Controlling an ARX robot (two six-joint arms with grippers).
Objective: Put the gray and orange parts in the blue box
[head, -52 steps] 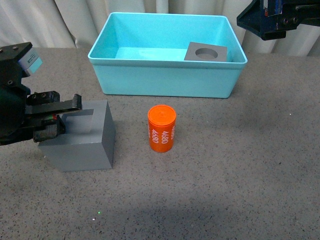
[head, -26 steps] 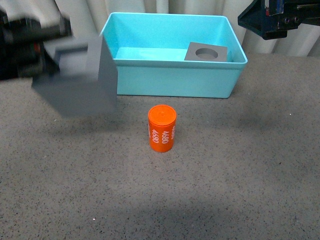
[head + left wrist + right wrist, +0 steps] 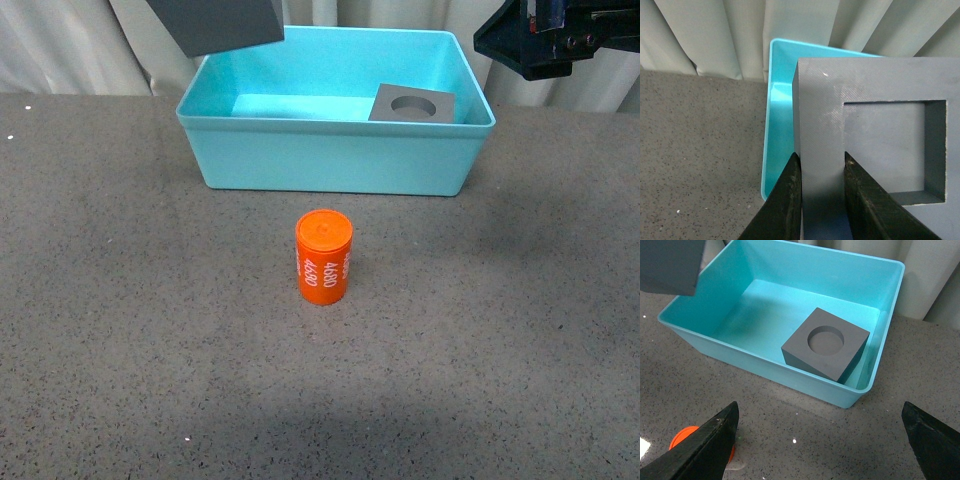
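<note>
1. My left gripper (image 3: 822,200) is pinched on one wall of the matte gray cube with a square recess (image 3: 820,110). One black finger (image 3: 782,205) presses the outer face and the other sits inside the recess.
2. In the front view, that cube (image 3: 215,22) hangs in the air at 11 o'clock of the frame. It is above the far-left corner of the large light-blue plastic box (image 3: 330,160) and touches nothing but my fingers. The left gripper itself is out of that frame.
3. From the left wrist, a strip of the box (image 3: 775,130) shows beyond the cube's edge. The pale pleated curtain (image 3: 715,35) is behind it.
4. My right gripper (image 3: 819,406) is spread wide and holds nothing. It hovers above the speckled gray table (image 3: 150,350), just outside the box's near wall. In the front view, its dark body (image 3: 555,35) shows at 2 o'clock of the box.
5. The matte gray cube with a round recess (image 3: 825,342) lies inside the box, recess upward. In the front view it is at the box's 3 o'clock end, close to the right wall (image 3: 412,104).
6. The small orange cylinder marked "4680" in white (image 3: 323,257) stands upright on the table. It is at 6 o'clock of the box and apart from it.
</note>
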